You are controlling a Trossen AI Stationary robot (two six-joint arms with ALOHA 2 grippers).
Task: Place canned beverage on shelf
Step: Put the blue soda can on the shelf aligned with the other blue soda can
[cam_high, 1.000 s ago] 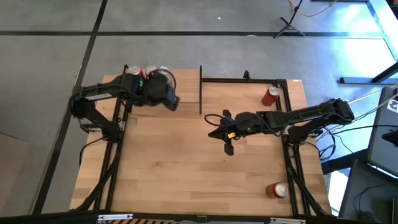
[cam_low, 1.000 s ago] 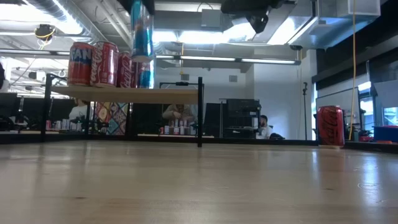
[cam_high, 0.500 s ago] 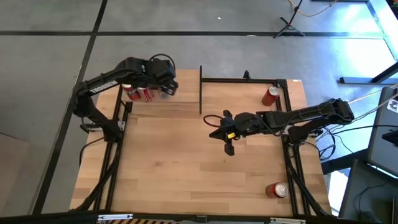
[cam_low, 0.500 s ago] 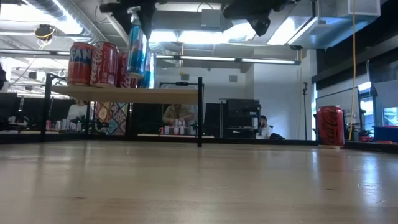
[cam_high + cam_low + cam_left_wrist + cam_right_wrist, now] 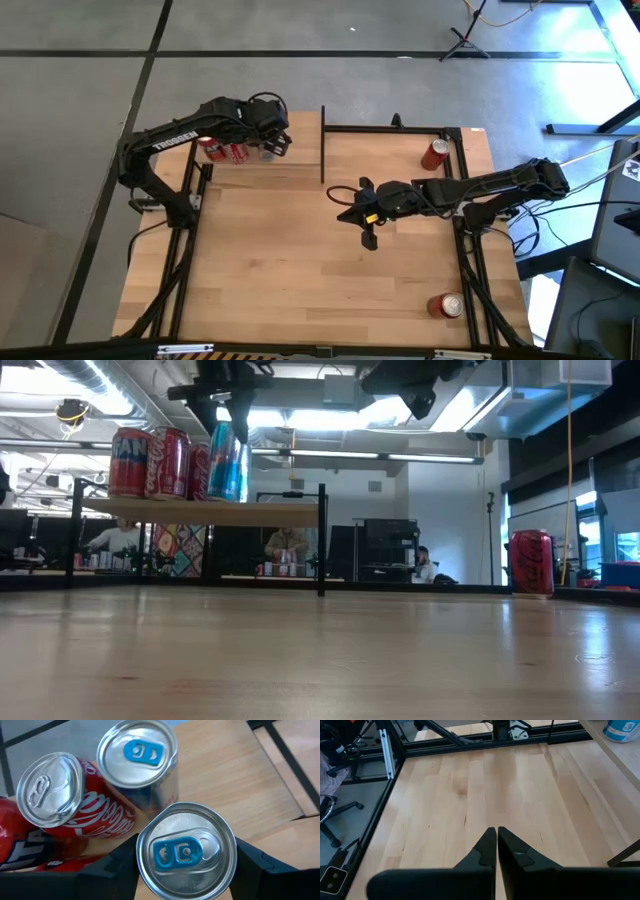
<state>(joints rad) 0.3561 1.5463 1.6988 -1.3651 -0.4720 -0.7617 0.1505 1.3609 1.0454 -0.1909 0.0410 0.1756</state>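
Wooden tabletop (image 5: 300, 270) ran bare at its near edge but for a red can (image 5: 444, 305) at five o'clock. Mid-table, toward three o'clock, the right gripper (image 5: 366, 238) waited over the board, fingers pressed together on nothing. Farther back at two o'clock stood another red can (image 5: 434, 153). At eleven o'clock was the shelf (image 5: 200, 510), with red cans (image 5: 150, 462) and a blue-tabbed can (image 5: 137, 757) already on it. The left gripper (image 5: 185, 865) hung over them, pinching a blue can (image 5: 226, 462) by its sides, upright, its base at or just above the board beside the others. I judged this the set-down step; next it would call for spreading the fingers and lifting straight up, so no neighbour got knocked.
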